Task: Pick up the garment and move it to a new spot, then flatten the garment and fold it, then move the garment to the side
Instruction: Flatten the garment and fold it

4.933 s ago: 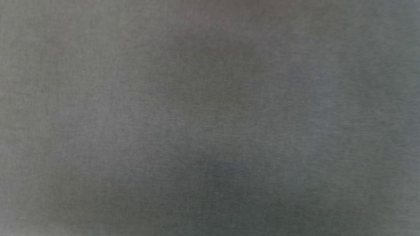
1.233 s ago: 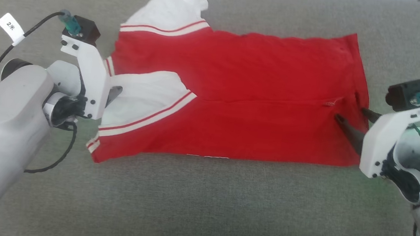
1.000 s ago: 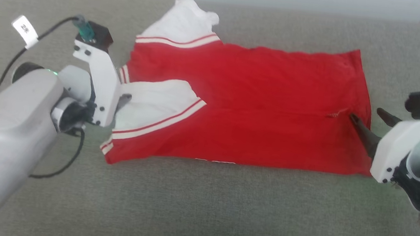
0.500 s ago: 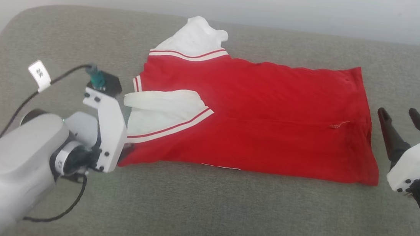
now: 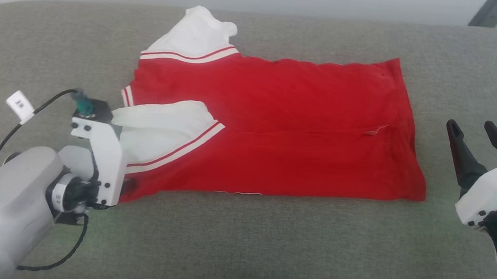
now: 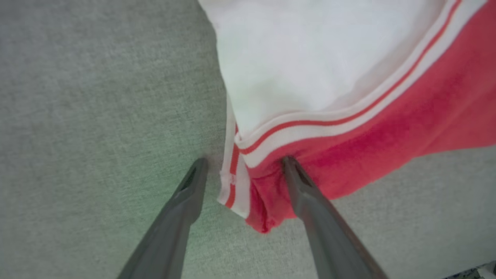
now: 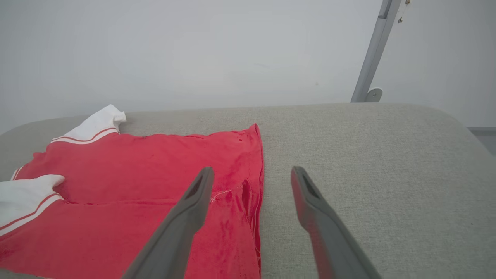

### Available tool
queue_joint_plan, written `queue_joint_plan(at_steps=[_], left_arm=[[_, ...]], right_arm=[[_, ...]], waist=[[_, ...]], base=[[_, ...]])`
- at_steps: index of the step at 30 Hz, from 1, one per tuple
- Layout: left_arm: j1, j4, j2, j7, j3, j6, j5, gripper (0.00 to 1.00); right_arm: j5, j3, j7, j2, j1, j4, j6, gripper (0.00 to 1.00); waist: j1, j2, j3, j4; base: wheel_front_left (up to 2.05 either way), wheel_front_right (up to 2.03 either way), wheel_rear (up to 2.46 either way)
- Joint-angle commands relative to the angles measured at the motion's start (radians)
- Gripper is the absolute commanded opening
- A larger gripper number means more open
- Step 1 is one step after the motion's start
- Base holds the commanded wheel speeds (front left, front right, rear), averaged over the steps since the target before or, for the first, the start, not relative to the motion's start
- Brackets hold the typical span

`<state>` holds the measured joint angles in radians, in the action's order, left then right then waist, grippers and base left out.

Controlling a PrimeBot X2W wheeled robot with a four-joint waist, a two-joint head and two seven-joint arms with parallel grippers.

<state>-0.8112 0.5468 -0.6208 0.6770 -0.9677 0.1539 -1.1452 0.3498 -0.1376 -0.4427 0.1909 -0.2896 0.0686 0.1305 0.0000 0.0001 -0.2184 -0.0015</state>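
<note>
Left fingers point(image 6: 310, 201) wide, astride corner of garment point(image 6: 379, 143)

A grey woven upholstered surface point(image 5: 265, 250) with rounded far corners carries 1 garment point(image 5: 286, 129), a red shirt folded lengthwise and lying flat, its 2 white sleeves point(image 5: 163, 126) at the left end.

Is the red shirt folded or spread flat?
Partly folded: the red soft-fabric T-shirt with white sleeves has its near side turned onto its middle; the far sleeve sticks out.
</note>
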Motion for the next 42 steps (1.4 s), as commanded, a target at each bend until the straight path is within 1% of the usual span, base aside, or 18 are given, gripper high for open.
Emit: queue_joint_plan(at_steps=[1,4,6,7,8,9,15,19,21,25,28,34,35,36,39,42], left_arm=[[0.019,0.046,0.011,0.002,-0.007,-0.010,-0.006,1.00],[0.020,0.112,0.030,-0.011,-0.005,-0.022,-0.012,1.00],[0.024,0.133,0.039,-0.011,-0.002,-0.022,-0.022,1.00],[0.027,0.150,0.048,-0.004,-0.006,-0.031,-0.024,1.00],[0.029,0.164,0.055,0.002,-0.011,-0.041,-0.026,0.48],[0.029,0.181,0.060,0.001,-0.011,-0.046,-0.030,0.00],[0.004,0.233,0.098,-0.019,-0.012,-0.098,-0.029,0.00],[-0.021,0.259,0.126,-0.032,-0.008,-0.117,-0.030,0.00],[-0.033,0.271,0.140,-0.040,-0.008,-0.126,-0.027,0.00],[-0.057,0.288,0.165,-0.053,-0.009,-0.144,-0.022,0.00],[-0.073,0.303,0.182,-0.062,-0.010,-0.155,-0.017,0.00],[-0.084,0.335,0.212,-0.077,-0.014,-0.173,-0.014,0.00],[-0.085,0.342,0.215,-0.081,-0.014,-0.177,-0.014,0.00],[-0.087,0.348,0.216,-0.081,-0.014,-0.179,-0.014,0.00],[-0.094,0.365,0.217,-0.085,-0.015,-0.186,-0.012,0.00],[-0.106,0.376,0.204,-0.080,-0.014,-0.191,-0.011,0.00]], right_arm=[[-0.005,-0.012,-0.016,-0.010,0.010,0.013,0.000,1.00],[-0.006,-0.012,-0.044,-0.010,0.015,0.018,0.000,1.00],[-0.006,-0.013,-0.058,-0.007,0.019,0.017,0.000,1.00],[-0.003,-0.013,-0.073,-0.006,0.021,0.020,0.000,1.00],[0.002,-0.012,-0.088,-0.006,0.022,0.022,0.000,1.00],[0.002,-0.010,-0.110,-0.003,0.027,0.021,0.000,1.00],[0.013,-0.006,-0.269,0.001,0.040,-0.003,0.000,1.00],[0.019,0.004,-0.361,0.023,0.009,-0.045,0.000,1.00],[0.024,0.008,-0.381,0.023,-0.013,-0.074,0.000,1.00],[0.014,0.024,-0.422,0.050,-0.058,-0.156,0.000,1.00],[0.024,0.041,-0.454,0.056,-0.097,-0.221,0.000,1.00],[0.034,0.109,-0.519,0.062,-0.137,-0.352,0.000,1.00],[0.039,0.122,-0.523,0.065,-0.141,-0.366,0.000,0.21],[0.038,0.137,-0.526,0.073,-0.145,-0.377,0.000,0.00],[0.049,0.151,-0.523,0.090,-0.156,-0.397,0.000,0.00],[0.070,0.158,-0.530,0.106,-0.169,-0.394,0.000,0.00]], waist=[[0.0000,-0.0001,-0.008,-0.012],[0.0000,-0.0001,-0.012,-0.017],[0.0000,-0.0001,-0.013,-0.018],[0.0000,-0.0001,-0.015,-0.019],[0.0000,-0.0001,-0.017,-0.019],[0.0000,-0.0001,-0.019,-0.018],[0.0000,-0.0001,-0.036,-0.003],[0.0000,-0.0001,-0.054,0.014],[0.0000,-0.0001,-0.063,0.021],[0.0000,-0.0001,-0.084,0.039],[0.0000,-0.0001,-0.101,0.051],[0.0000,-0.0001,-0.123,0.067],[0.0000,-0.0001,-0.125,0.069],[0.0000,-0.0001,-0.126,0.070],[0.0000,-0.0001,-0.127,0.074],[0.0000,-0.0001,-0.122,0.074]], base=[[0.00,0.00,0.00],[0.00,0.00,0.00],[0.00,0.00,0.00],[0.00,0.00,0.00],[0.00,0.00,0.00],[0.00,0.00,0.00],[0.00,0.00,0.00],[0.00,0.00,0.00],[0.00,0.00,0.00],[0.00,0.00,0.00],[0.00,0.00,0.00],[0.00,0.00,0.00],[0.00,0.00,0.00],[0.00,0.00,0.00],[0.00,0.00,0.00],[0.00,0.00,0.00]])
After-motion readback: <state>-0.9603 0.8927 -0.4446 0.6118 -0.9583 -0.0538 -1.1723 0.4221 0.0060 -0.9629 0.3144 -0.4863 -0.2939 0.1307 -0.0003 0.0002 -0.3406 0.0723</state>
